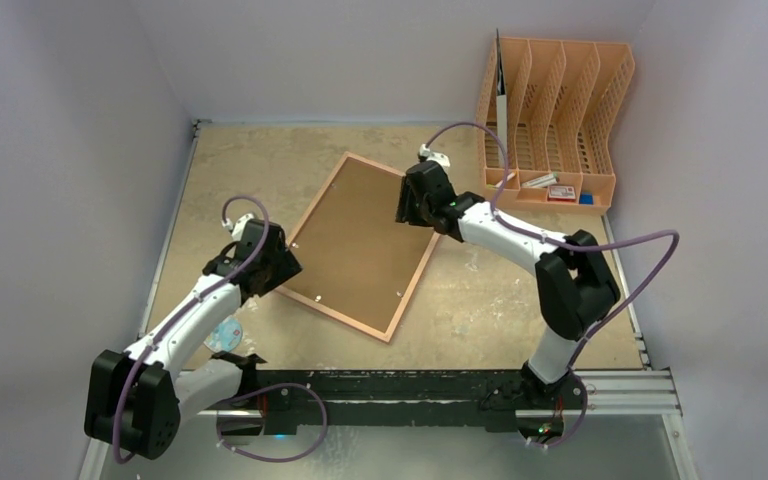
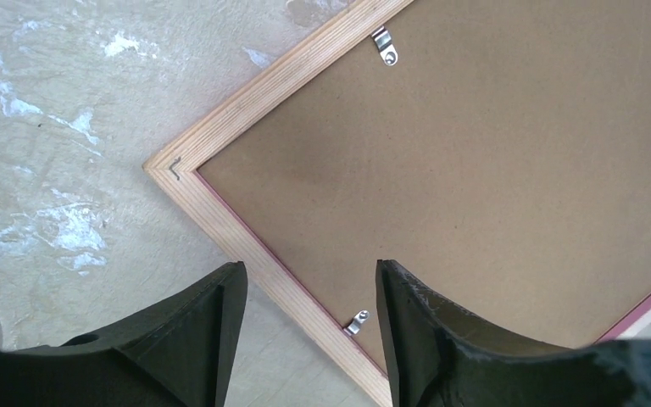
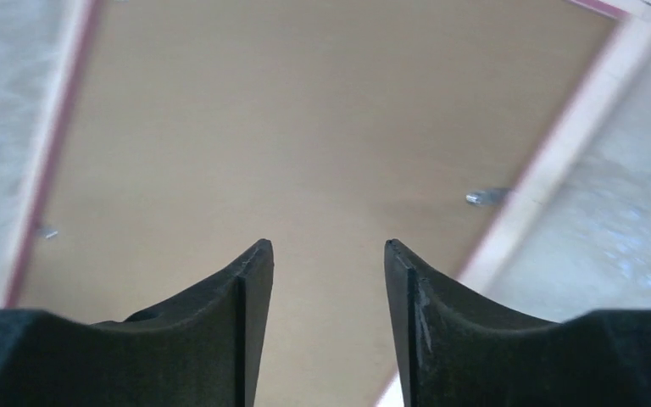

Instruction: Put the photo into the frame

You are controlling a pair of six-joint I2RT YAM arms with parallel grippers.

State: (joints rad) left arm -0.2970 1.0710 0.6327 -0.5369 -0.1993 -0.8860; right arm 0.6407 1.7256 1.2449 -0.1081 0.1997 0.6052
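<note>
The frame [image 1: 335,315] lies back side up and skewed in the middle of the table, with a brown backing sheet [image 1: 360,245] filling it. The photo is hidden. My left gripper [image 1: 282,268] hovers over the frame's near-left corner. In the left wrist view its jaws [image 2: 309,267] stand open and empty, straddling the wooden edge [image 2: 212,153] and a small metal clip [image 2: 355,322]. My right gripper [image 1: 407,205] hangs over the far-right edge. The right wrist view shows it [image 3: 328,246] open above the backing sheet [image 3: 305,127], holding nothing, with the frame's edge [image 3: 551,161] to its right.
An orange file rack [image 1: 560,110] stands at the back right with small items at its foot. A round blue-and-white object [image 1: 225,335] lies by the left arm. A black rail [image 1: 410,385] runs along the near edge. Walls close in on the left, back and right.
</note>
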